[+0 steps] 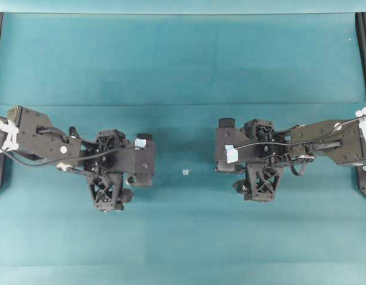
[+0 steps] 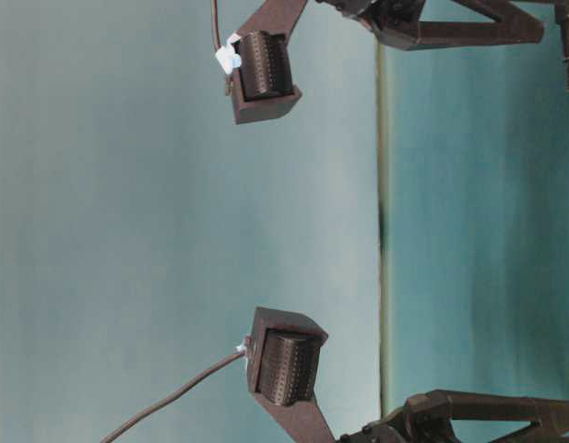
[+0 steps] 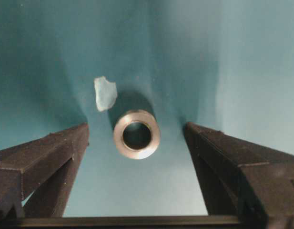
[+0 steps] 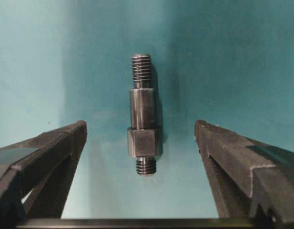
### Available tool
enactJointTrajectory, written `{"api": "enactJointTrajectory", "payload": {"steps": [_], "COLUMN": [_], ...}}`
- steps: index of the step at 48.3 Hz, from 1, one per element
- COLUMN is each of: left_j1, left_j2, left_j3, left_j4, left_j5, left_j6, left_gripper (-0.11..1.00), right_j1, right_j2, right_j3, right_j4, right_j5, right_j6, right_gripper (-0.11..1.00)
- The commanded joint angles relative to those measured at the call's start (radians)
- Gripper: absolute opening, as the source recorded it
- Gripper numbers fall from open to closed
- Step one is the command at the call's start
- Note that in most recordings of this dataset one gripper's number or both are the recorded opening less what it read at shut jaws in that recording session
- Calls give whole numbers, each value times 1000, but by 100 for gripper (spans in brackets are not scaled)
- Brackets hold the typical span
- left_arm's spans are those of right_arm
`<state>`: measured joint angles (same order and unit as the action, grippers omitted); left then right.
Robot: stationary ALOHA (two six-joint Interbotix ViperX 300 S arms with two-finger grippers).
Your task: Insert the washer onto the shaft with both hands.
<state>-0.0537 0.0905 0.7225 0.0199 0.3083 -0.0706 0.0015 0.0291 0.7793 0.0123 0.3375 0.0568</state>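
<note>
The washer (image 3: pixel 136 134), a thick grey metal ring with a dark hole, lies flat on the teal table between the fingers of my left gripper (image 3: pixel 136 126). That gripper is open, and neither finger touches the ring. The shaft (image 4: pixel 144 119), a dark stepped rod with threaded ends and a hex collar, lies on the table between the fingers of my right gripper (image 4: pixel 141 123). That gripper is open too and clear of the shaft on both sides. In the overhead view the left gripper (image 1: pixel 110 171) and right gripper (image 1: pixel 258 161) point down at the table and hide the shaft, but the washer shows beside the left gripper.
A small pale scrap (image 3: pixel 105 93) lies just beyond the washer to its left. A pale scrap (image 1: pixel 185 172) also shows on the table between the two arms. Black rails (image 1: pixel 365 59) run along the table's side edges.
</note>
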Motion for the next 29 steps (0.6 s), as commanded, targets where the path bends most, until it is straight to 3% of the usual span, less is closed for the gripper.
{"api": "enactJointTrajectory", "payload": {"steps": [1,29], "left_j1": [2,2], "left_j2": [2,2], "left_j3": [-15,-17], "left_j4": [2,2], "left_j5": [-12,-12], "left_j6": [2,2], "left_gripper": [93,93], "right_j1": [-2,0], "right_j2": [-2,8], "right_j3": [-5,-5], "right_j4": [2,2], "right_j5": [-11,-17], "right_j6": [8,8], "right_gripper": [92,92]}}
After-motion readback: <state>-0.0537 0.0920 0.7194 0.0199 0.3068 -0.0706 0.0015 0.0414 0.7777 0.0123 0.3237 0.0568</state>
